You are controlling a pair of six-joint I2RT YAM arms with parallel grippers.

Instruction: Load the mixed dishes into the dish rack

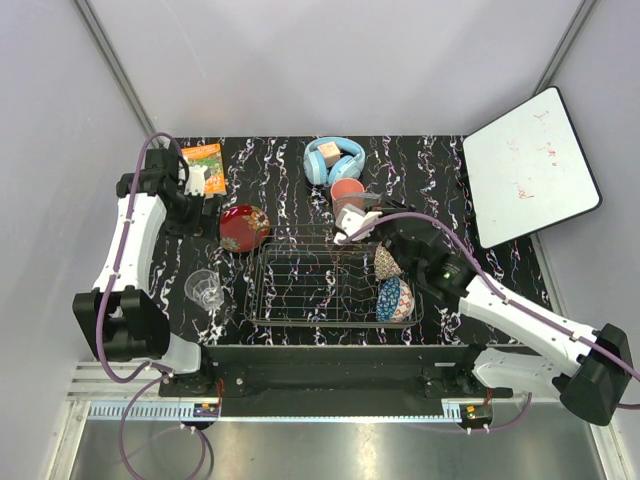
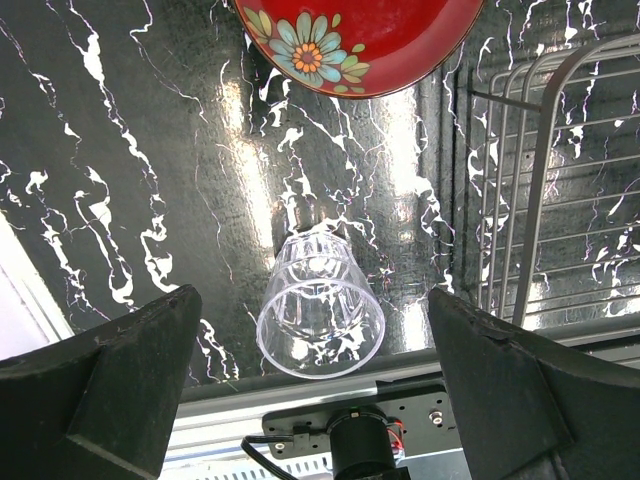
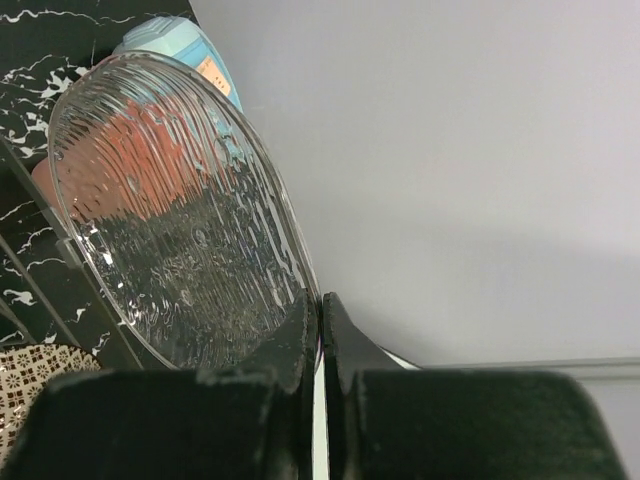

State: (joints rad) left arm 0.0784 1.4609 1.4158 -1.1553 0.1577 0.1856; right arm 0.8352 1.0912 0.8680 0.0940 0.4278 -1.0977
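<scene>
My right gripper (image 1: 362,222) (image 3: 320,305) is shut on the rim of the clear glass dish (image 1: 352,208) (image 3: 170,220), which it holds on edge over the far side of the wire dish rack (image 1: 310,285) (image 2: 530,180). A beige-brown bowl (image 1: 386,262) and a blue-patterned bowl (image 1: 395,299) stand in the rack's right end. The salmon-pink cup (image 1: 346,189) sits behind the rack. My left gripper (image 1: 200,212) (image 2: 312,300) is open and empty above the table. The clear tumbler (image 1: 205,288) (image 2: 320,310) stands upright below it, left of the rack.
A red bowl with a flower pattern (image 1: 243,228) (image 2: 355,40) lies left of the rack's far corner. Light-blue headphones (image 1: 333,160) (image 3: 175,45) and an orange book (image 1: 205,165) lie at the back. A whiteboard (image 1: 530,165) leans at the right.
</scene>
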